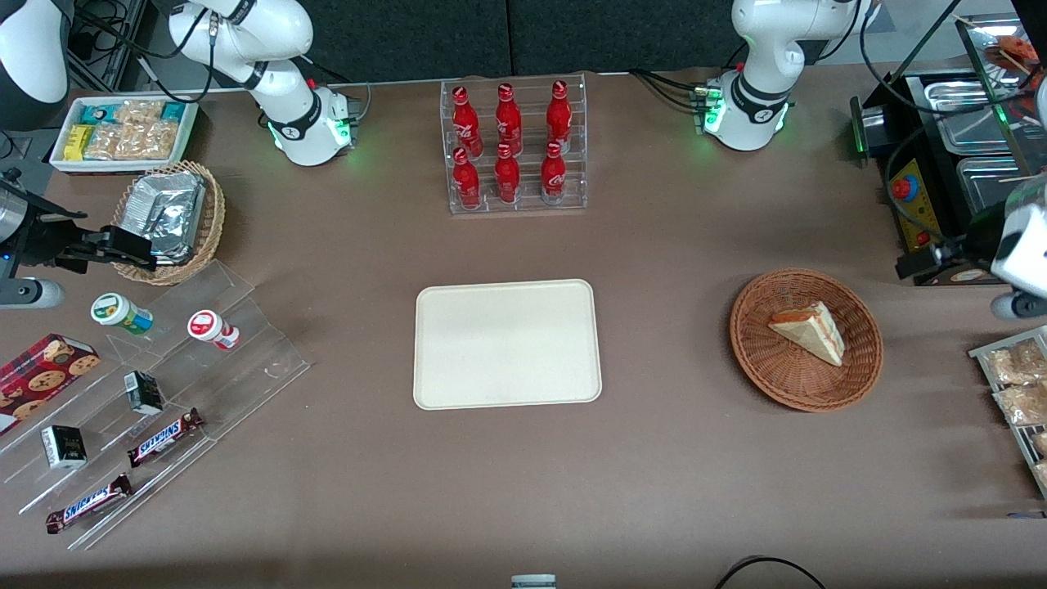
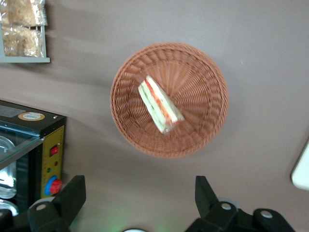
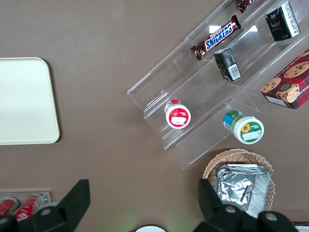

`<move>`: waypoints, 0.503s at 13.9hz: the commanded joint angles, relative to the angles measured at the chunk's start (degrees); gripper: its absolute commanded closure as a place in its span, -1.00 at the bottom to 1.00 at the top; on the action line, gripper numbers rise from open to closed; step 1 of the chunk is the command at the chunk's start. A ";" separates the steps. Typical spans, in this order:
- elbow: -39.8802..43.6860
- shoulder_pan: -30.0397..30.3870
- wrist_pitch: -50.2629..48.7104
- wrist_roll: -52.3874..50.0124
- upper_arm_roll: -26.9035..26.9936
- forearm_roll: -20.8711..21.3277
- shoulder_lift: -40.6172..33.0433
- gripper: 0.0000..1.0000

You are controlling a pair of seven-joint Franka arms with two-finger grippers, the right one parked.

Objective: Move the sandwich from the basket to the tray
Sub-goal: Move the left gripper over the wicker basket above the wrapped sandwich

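Resting place of the sandwich (image 1: 808, 329): inside the basket (image 1: 757, 352), lying on the wicker floor, toward the working arm's end of the desk (image 1: 671, 458).
Sandwich detail: the left wrist view shows the layered edge of the sandwich (image 2: 160, 104), red-orange and green stripes between white bread; the front view shows mostly the pale bread face with a thin orange rim.
Basket: the whole round rim is visible in both views (image 2: 212, 87); nothing else lies in it.
Tray (image 1: 507, 343): flat on the desk near the middle, well apart from the basket, bare on top.
Tray in other views: the left wrist view catches only a pale corner (image 2: 301, 169), cut off by the frame edge; the right wrist view shows one end of it (image 3: 24, 101).
End effector (image 2: 140, 200): seen in the left wrist view and the front view, high above the desk beside the basket, touching nothing; its two dark fingers (image 2: 208, 195) stand spread wide with bare desk between them.
Hidden: in the front view the working arm is cut off at the frame edge, but the end effector itself can be made out there.
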 commanded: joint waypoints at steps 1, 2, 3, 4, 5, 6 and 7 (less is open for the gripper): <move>-7.13 -0.07 8.03 -6.55 1.58 0.69 -0.78 -1.00; -10.47 -0.07 11.11 -6.82 2.98 0.60 -1.39 -1.00; -13.29 0.01 14.44 -7.52 4.39 -0.18 -1.66 -1.00; -16.36 0.02 17.96 -10.31 4.58 -0.28 -2.10 -1.00; -19.09 0.02 21.91 -14.08 4.58 -0.45 -2.02 -1.00; -21.46 -0.16 25.78 -18.82 4.58 -0.54 -1.58 -1.00; -24.19 -0.51 29.21 -22.00 4.49 -0.45 -1.32 -1.00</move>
